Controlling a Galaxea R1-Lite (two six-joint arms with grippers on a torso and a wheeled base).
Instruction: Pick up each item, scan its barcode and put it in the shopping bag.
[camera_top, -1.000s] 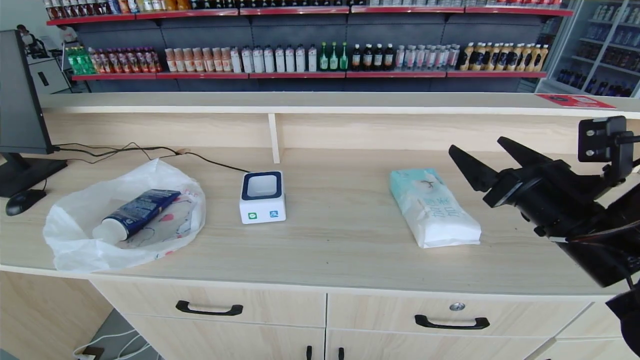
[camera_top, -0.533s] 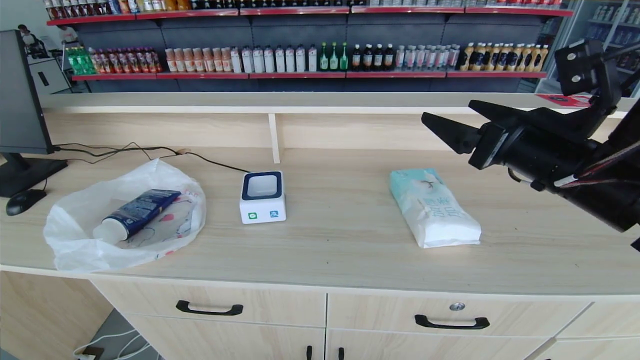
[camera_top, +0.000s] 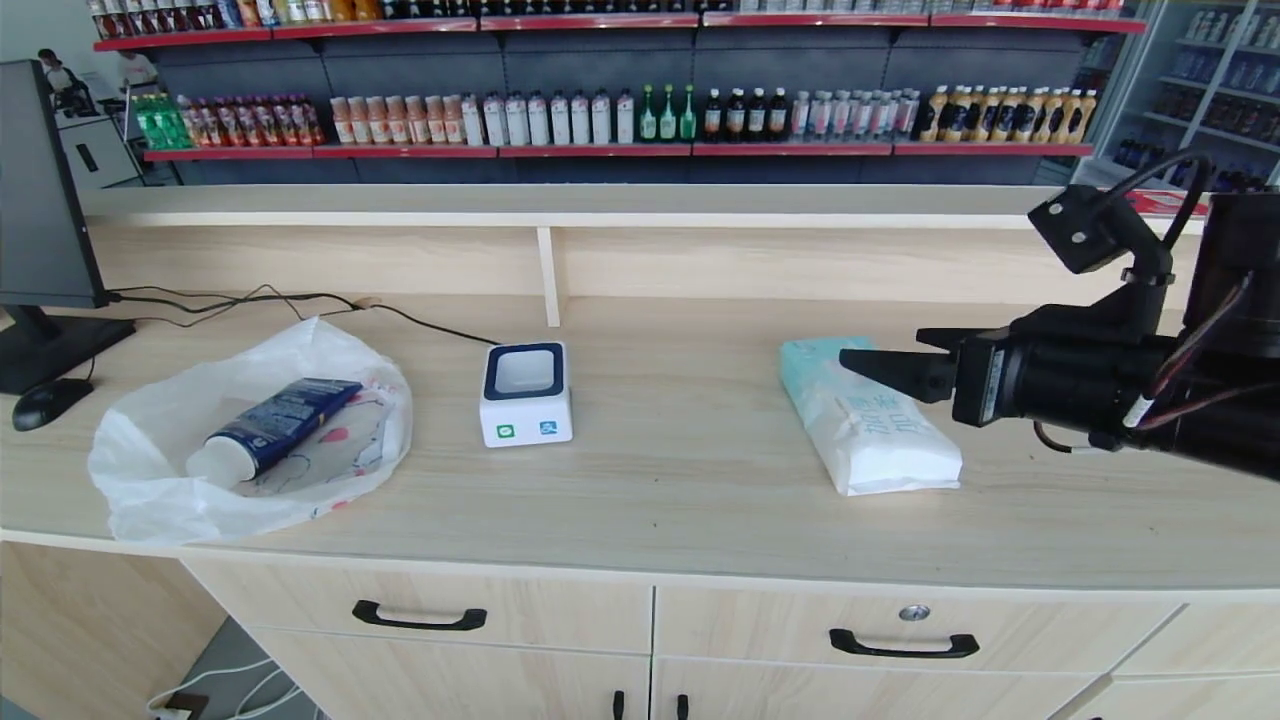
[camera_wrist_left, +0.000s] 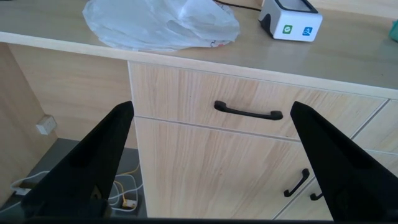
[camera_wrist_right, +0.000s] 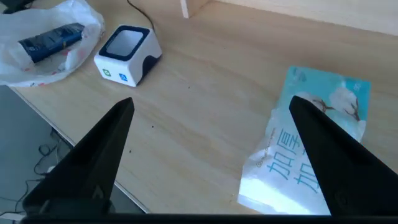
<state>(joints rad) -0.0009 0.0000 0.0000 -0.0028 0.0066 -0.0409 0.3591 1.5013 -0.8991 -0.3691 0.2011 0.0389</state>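
Currently the right gripper (camera_top: 882, 348) is held wide open, empty, over the tissue pack (camera_top: 870, 430), laid lengthwise roughly along its fingers.

Black right gripper (camera_top: 885, 352), level, pointing toward the robot's left, two pointed fingers (camera_top: 890, 368) spread wide apart, thick black wrist (camera_top: 1060, 385) just behind it, black left gripper (camera_wrist_left: 211, 106), its pointed fingers spread wide apart too

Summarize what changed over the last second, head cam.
The right gripper swung up, then dropped and levelled out. It now hangs open over the tissue pack with nothing grasped. The tissue pack, the scanner and the shopping bag with the tube inside stayed put.
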